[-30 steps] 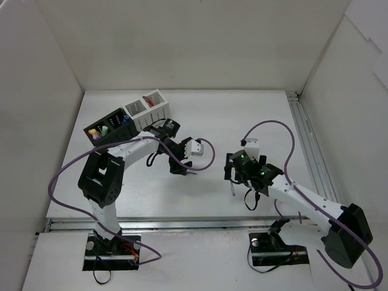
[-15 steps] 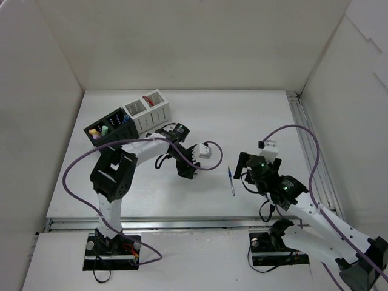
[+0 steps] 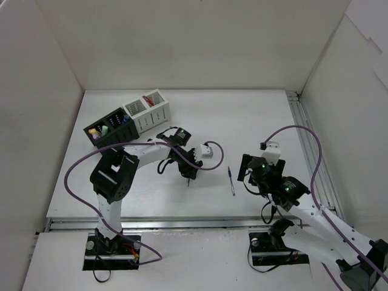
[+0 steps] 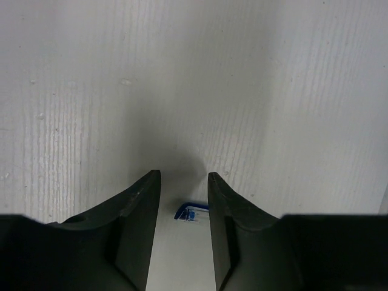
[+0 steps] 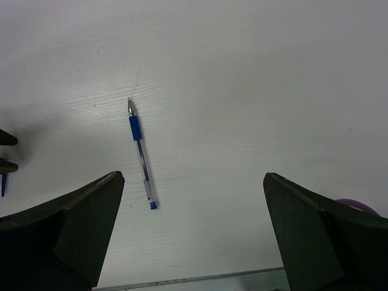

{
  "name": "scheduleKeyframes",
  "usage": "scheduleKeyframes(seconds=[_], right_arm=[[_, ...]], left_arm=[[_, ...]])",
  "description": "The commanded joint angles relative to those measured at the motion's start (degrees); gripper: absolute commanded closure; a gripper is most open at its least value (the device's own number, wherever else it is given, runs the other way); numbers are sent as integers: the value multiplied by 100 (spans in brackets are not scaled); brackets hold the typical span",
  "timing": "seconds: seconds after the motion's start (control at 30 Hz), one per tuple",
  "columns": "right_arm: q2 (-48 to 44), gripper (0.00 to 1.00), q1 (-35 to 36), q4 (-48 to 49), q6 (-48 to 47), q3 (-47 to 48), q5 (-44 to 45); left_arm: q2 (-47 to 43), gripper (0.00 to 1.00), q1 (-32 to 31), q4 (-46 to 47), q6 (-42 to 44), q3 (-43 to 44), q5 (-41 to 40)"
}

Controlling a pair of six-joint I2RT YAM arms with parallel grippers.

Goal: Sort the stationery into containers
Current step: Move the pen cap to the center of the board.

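A white bench [image 3: 254, 115], faintly ribbed up close, is boxed in by a plain white back wall [image 3: 194, 42] and side panels [image 3: 36, 121]. Metal rails [image 3: 306, 145] edge its right and near sides; even light, soft shadows

ARMS: left arm [image 3: 136, 148], right arm [image 3: 321, 212], white links, black joint housings | CABLES: purple cable [image 3: 73, 176] trailing behind each pincer | WRISTS: white camera block [image 3: 206, 151]; green lamps [image 3: 264, 164] on right | PINCERS: left pincer [image 4: 184, 182], right pincer [image 5: 192, 177], matte black tapered fingers
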Motion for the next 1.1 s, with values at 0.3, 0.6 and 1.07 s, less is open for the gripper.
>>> scheduleKeyframes(seconds=[0.3, 0.6, 1.07], right_arm=[[170, 2, -40, -48, -180, 383, 279], [31, 2, 30, -39, 188, 349, 674], [-85, 2, 259, -56, 936, 93, 1343]], left_arm=[[-374, 45, 17, 194, -804, 122, -288], [-464, 39, 79, 5, -3549, 1997, -3042], [-1023, 39, 79, -1214, -6947, 3061, -5657]])
